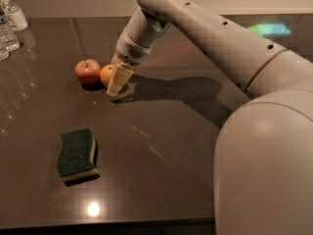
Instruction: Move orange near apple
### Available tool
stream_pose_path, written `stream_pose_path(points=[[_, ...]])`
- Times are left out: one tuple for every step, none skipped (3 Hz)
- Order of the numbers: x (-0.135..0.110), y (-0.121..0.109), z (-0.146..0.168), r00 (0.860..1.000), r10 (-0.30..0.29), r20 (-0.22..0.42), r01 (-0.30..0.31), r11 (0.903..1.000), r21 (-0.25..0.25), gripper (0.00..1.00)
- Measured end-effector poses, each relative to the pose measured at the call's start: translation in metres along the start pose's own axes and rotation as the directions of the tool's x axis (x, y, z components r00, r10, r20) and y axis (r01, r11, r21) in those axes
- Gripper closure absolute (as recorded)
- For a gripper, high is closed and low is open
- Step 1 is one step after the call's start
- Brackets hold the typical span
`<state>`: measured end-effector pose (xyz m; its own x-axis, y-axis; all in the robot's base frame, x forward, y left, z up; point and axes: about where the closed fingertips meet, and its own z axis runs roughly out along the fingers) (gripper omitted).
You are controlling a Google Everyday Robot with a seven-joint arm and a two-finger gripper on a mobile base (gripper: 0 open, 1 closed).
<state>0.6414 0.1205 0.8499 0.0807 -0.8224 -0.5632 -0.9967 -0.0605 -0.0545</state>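
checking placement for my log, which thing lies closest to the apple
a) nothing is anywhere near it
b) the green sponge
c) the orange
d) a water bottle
c: the orange sits right beside the apple, with the end effector at the orange's other side, while the sponge lies much nearer the camera and the bottles stand at the far left corner.

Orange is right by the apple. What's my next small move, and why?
Probably raise the gripper, now at the orange, straight up. The orange seems to rest on the table right beside the apple, so the placing looks done; a sideways exit could knock either fruit.
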Motion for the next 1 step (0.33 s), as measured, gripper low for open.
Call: stream_pose_path(points=[[0.0000,0.0000,0.0001,1.000,0.000,0.000,0.000,1.0000,0.000,0.00]])
